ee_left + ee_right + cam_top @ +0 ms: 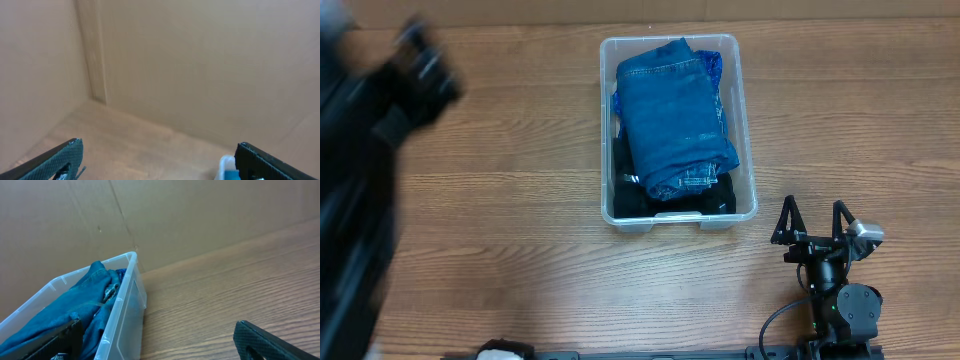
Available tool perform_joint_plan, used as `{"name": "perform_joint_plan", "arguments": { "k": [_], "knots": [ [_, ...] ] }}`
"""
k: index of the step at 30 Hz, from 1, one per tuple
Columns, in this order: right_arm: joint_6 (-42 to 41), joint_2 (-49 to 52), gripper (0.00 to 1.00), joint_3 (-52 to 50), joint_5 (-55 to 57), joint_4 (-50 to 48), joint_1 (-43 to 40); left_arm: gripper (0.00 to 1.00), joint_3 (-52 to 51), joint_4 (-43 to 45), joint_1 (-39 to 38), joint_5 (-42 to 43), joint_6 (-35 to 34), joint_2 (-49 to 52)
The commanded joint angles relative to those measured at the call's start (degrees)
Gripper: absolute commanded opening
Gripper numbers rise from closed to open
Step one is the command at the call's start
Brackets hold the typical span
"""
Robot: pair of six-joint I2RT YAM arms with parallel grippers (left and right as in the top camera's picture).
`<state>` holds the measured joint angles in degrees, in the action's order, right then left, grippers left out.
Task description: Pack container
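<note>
Overhead: I see the container (607,140) at the far middle of the table (500,250), holding folded jeans (675,115) over dark cloth (640,200). Bare wood lies on every side of it. My right gripper (813,210) sits near its front right corner, apart from it, fingers spread. My left arm (370,150) is a blur at the left edge.

Left wrist: my left gripper (157,167) is spread wide, facing a cardboard wall (200,65).

Right wrist: the fingers are spread. The container's rim is at left, with open wood to the right.
</note>
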<state>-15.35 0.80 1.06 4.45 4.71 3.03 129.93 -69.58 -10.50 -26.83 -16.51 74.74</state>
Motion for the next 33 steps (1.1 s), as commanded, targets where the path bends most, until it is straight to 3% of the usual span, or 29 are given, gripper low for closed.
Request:
{"name": "perform_joint_plan", "arguments": {
  "k": [1, 7, 12, 16, 19, 26, 29, 33],
  "knots": [
    [0.33, -0.63, 1.0, -0.61, -0.28, -0.31, -0.26, 1.0, -2.82, -4.81, -0.02, -0.09, -0.2, -10.62],
    [0.33, -0.63, 1.0, -0.61, -0.28, -0.31, -0.26, 1.0, -21.05, -8.33, 0.04, 5.25, -0.22, -30.6],
    [0.33, -0.63, 1.0, -0.61, -0.28, -0.31, -0.26, 1.0, -44.74, -6.51, 1.16, 12.2, -1.64, -47.87],
    [0.33, -0.63, 1.0, -0.61, -0.28, -0.31, -0.26, 1.0, -66.55, 5.81, 4.07, 12.04, -4.7, -59.17],
    [0.33, -0.63, 1.0, -0.61, -0.28, -0.33, -0.26, 1.0, -82.47, 21.7, 5.95, 13.68, -5.38, -64.04],
    [0.33, -0.63, 1.0, -0.61, -0.28, -0.31, -0.26, 1.0, -107.3, 55.6, 8.39, 22.71, -5.33, -66.2],
    [0.33, -0.63, 1.0, -0.61, -0.28, -0.31, -0.26, 1.0, -113.59, 62.95, 9.09, 25.07, -5.03, -67.8],
    [0.33, -0.63, 1.0, -0.61, -0.28, -0.31, -0.26, 1.0, -118.51, 65.4, 9.09, 26.88, -0.63, -71.58]
  ]
}}
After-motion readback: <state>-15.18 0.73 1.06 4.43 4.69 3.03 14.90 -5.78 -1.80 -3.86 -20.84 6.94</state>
